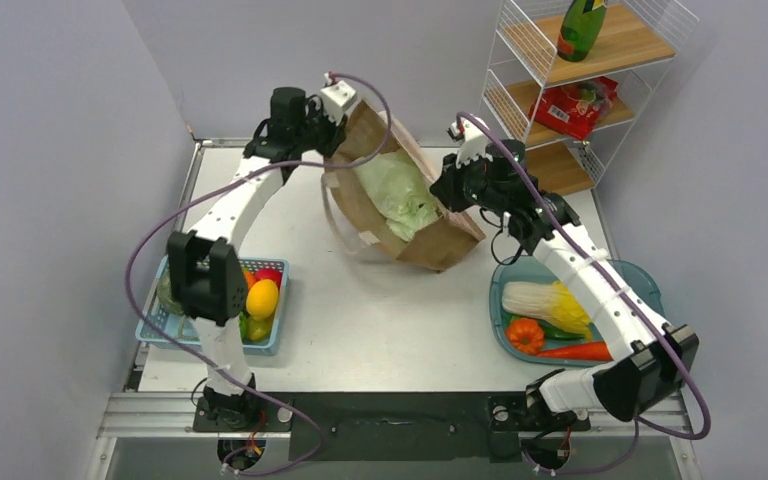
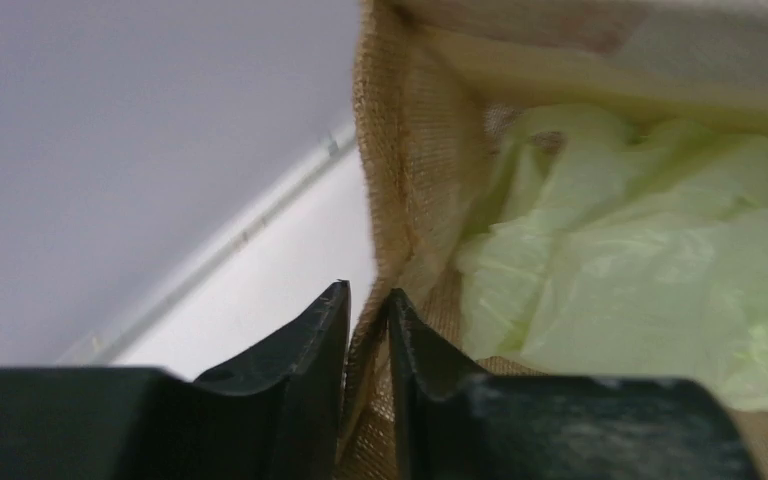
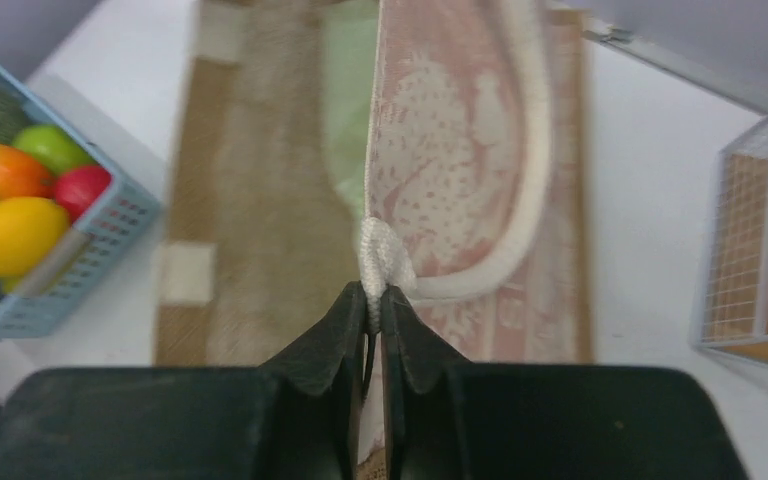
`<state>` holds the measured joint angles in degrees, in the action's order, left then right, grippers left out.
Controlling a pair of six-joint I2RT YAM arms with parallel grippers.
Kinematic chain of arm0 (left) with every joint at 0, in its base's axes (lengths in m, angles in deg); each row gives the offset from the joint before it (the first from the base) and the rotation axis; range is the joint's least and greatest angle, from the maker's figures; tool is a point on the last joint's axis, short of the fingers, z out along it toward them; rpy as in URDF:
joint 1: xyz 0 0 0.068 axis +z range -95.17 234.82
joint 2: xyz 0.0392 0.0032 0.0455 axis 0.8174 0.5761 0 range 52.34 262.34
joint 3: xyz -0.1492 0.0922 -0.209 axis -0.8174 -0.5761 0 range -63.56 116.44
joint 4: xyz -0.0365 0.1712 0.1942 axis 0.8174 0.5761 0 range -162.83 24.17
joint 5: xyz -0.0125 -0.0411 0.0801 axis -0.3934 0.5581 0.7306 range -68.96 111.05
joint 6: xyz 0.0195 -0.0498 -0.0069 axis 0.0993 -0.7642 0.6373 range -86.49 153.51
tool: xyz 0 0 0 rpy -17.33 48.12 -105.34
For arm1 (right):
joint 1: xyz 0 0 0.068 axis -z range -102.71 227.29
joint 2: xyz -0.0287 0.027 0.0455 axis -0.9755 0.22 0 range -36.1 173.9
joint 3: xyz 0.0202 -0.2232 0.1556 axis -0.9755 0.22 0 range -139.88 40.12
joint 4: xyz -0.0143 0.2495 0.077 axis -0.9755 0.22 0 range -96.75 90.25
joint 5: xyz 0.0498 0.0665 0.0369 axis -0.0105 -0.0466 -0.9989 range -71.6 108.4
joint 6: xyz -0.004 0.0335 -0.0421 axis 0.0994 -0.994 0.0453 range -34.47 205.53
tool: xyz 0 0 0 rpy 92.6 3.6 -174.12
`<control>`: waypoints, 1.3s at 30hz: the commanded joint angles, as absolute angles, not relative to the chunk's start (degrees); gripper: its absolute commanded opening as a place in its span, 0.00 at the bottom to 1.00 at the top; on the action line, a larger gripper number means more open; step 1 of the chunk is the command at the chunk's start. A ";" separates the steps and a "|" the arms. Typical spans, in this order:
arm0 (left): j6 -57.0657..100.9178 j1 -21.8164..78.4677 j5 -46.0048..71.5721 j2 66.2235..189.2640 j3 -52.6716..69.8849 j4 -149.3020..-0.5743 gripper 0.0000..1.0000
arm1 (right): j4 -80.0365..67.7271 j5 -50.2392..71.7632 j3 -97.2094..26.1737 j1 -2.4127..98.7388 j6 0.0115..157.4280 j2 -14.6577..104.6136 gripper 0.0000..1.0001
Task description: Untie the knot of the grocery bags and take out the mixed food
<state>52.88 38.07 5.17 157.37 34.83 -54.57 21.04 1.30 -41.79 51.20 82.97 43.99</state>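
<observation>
The brown paper bag (image 1: 430, 240) is held up off the table, tilted, with its mouth open. The pale green plastic bag (image 1: 395, 195) lies crumpled inside it and also shows in the left wrist view (image 2: 640, 260). I cannot make out its knot. My left gripper (image 1: 338, 128) is shut on the paper bag's far rim (image 2: 400, 150), with the wall pinched between the jaws. My right gripper (image 1: 448, 190) is shut on a white rope handle (image 3: 382, 262) at the bag's right side. The other rope handle (image 1: 340, 225) hangs loose.
A blue basket (image 1: 210, 345) of fruit, including a yellow one (image 1: 262, 298), stands at the left. A teal tray (image 1: 645, 285) at the right holds a cabbage (image 1: 545, 303), a ribbed orange piece (image 1: 525, 335) and a carrot (image 1: 575, 351). A wire shelf (image 1: 640, 45) holds a green bottle (image 1: 581, 28) and a red packet (image 1: 572, 105).
</observation>
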 commanded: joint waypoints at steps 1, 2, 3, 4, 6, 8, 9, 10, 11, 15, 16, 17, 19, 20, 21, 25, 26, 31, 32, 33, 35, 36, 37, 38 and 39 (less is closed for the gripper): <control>48.17 39.26 -3.74 170.72 57.83 -64.08 0.33 | 4.90 -0.16 -35.25 46.19 60.97 42.35 0.16; 47.30 39.97 -4.13 175.60 62.52 -62.35 0.50 | 4.48 -0.63 -35.49 45.66 58.88 43.60 0.20; 45.74 40.32 -4.78 178.00 71.08 -58.44 0.55 | 3.97 -1.39 -37.12 45.19 54.94 46.58 0.21; 45.12 41.11 -5.10 181.79 75.17 -56.58 0.59 | 3.49 -1.73 -37.92 45.33 53.32 47.86 0.18; 43.47 42.56 -6.63 183.66 82.15 -52.84 0.58 | 0.00 -1.90 -40.04 46.62 50.10 49.87 0.02; 41.93 43.95 -9.45 181.00 76.91 -53.26 0.52 | -0.65 -1.53 -43.37 48.42 50.47 51.38 0.00; 41.61 44.29 -10.68 177.32 73.47 -55.70 0.51 | 0.60 -1.10 -44.65 48.79 51.83 52.46 0.00; 41.78 44.66 -10.95 175.34 66.23 -57.15 0.50 | 1.36 -0.58 -46.60 49.45 52.42 52.82 0.00; 42.69 44.77 -10.68 171.37 62.99 -58.74 0.52 | 2.57 0.30 -47.10 49.70 53.68 53.34 0.00; 36.38 47.24 -11.29 164.17 49.97 -55.26 0.69 | 7.37 2.67 -47.38 51.59 58.64 53.08 0.00; 33.21 47.74 -12.79 163.49 46.98 -54.42 0.71 | 8.53 2.67 -46.09 52.30 61.67 52.74 0.00; 31.65 48.64 -13.45 162.61 45.41 -53.51 0.73 | 9.15 3.29 -45.18 52.53 63.45 51.83 0.00; 28.68 49.36 -15.31 162.42 42.04 -53.60 0.74 | 9.89 4.83 -41.58 52.82 69.04 50.24 0.04; 26.89 49.46 -15.49 162.70 41.19 -53.77 0.74 | 10.35 5.56 -39.17 52.74 73.06 49.82 0.10; 25.98 49.66 -15.77 164.02 41.15 -53.76 0.74 | 10.46 5.92 -38.29 52.66 74.64 49.88 0.13; 19.26 51.26 -18.50 171.20 45.68 -51.77 0.75 | 9.77 6.62 -38.01 52.62 79.82 51.80 0.23; 16.54 51.55 -19.56 173.31 45.90 -52.23 0.76 | 9.51 6.45 -38.72 52.56 80.35 52.74 0.24; 11.55 51.38 -23.91 176.88 41.42 -55.81 0.79 | 9.67 6.85 -43.90 51.64 83.09 57.54 0.26; 9.96 51.02 -24.72 177.85 40.74 -57.17 0.80 | 9.88 7.12 -43.99 51.59 84.22 58.90 0.25; 9.80 50.77 -25.66 178.33 39.59 -57.53 0.80 | 10.37 7.21 -44.02 51.66 85.98 59.47 0.25; 10.70 50.03 -25.95 179.78 38.99 -57.94 0.80 | 11.20 7.30 -43.53 51.87 88.68 60.87 0.24; 10.50 49.65 -26.18 181.01 39.09 -58.74 0.80 | 11.50 7.23 -43.28 52.01 89.35 61.51 0.23; 9.03 49.51 -27.68 181.85 39.64 -60.24 0.80 | 11.96 7.17 -42.72 52.29 90.31 62.08 0.22; 8.00 49.19 -28.58 183.31 39.98 -61.31 0.80 | 12.05 7.16 -42.39 52.56 90.56 62.21 0.22; 5.60 48.93 -30.80 183.96 40.48 -64.00 0.80 | 12.15 6.96 -41.59 52.67 91.03 62.36 0.21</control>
